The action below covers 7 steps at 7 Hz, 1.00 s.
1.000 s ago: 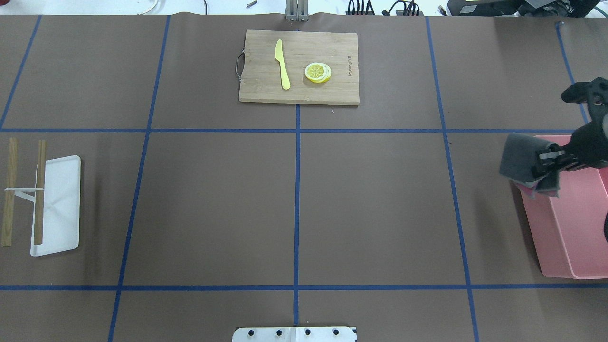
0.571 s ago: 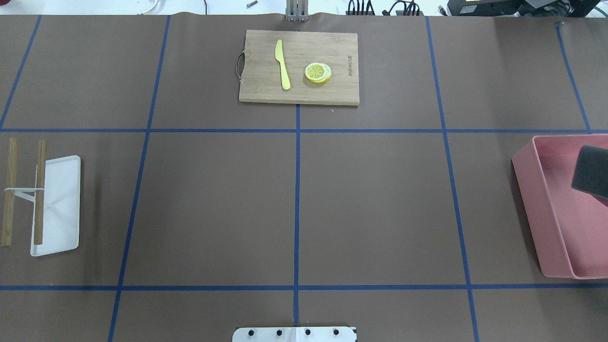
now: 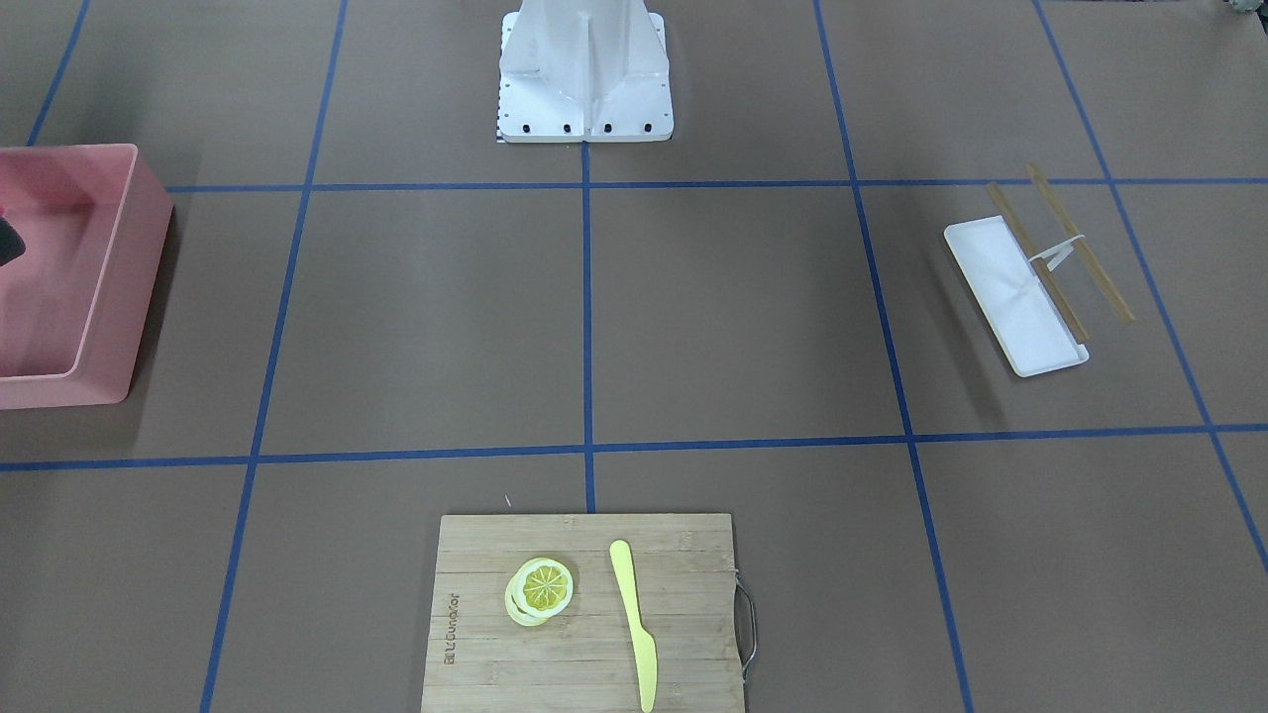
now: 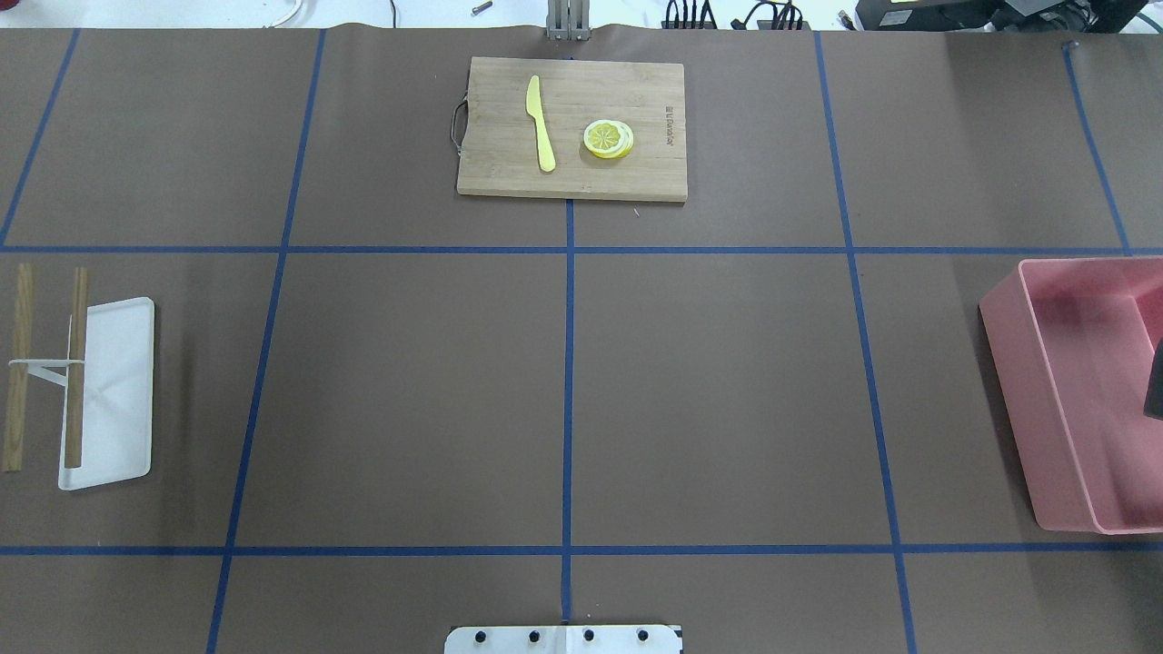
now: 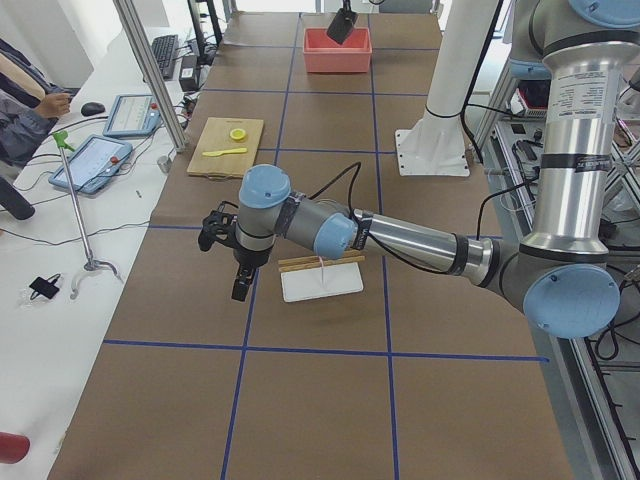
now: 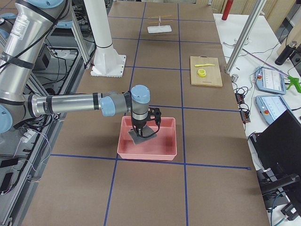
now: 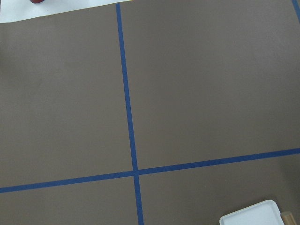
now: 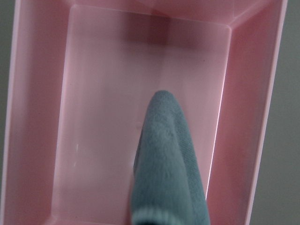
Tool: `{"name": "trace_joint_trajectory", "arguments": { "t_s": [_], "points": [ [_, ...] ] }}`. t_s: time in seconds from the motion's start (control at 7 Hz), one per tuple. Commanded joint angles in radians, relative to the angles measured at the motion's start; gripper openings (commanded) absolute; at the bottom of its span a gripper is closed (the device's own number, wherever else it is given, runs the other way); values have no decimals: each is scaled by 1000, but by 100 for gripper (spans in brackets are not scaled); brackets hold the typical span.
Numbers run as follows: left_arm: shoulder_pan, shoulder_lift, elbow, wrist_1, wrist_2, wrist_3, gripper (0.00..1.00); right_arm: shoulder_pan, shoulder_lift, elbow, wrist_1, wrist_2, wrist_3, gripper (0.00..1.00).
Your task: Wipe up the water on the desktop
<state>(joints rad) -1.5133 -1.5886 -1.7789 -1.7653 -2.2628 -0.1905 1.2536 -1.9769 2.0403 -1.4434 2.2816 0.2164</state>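
The brown desktop with blue tape lines shows no water that I can make out. My right gripper hangs over the pink bin with a grey cloth dangling from it into the bin; the cloth hides the fingers. Only the cloth's dark edge shows in the overhead view. My left gripper hovers above the desktop beside the white tray; I cannot tell whether it is open or shut.
A bamboo cutting board with a yellow knife and lemon slices lies at the far middle. The white tray with two wooden sticks lies at the left. The robot base plate is at the near edge.
My right gripper has carried the grey cloth from the pink bin's left rim to the right, over the bin, leaving the overhead view except for the cloth's edge.
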Motion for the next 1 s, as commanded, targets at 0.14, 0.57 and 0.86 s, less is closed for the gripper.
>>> {"name": "trace_joint_trajectory", "arguments": {
  "t_s": [0.14, 0.57, 0.86],
  "points": [
    [1, 39, -13, 48, -33, -3, 97, 0, 22, -31, 6, 1, 1, 100],
    [-22, 17, -56, 279, -106, 183, 97, 85, 97, -81, 6, 12, 23, 100],
    [-65, 153, -57, 244, -133, 335, 98, 131, 116, -136, 8, 39, 11, 100]
  ]
}}
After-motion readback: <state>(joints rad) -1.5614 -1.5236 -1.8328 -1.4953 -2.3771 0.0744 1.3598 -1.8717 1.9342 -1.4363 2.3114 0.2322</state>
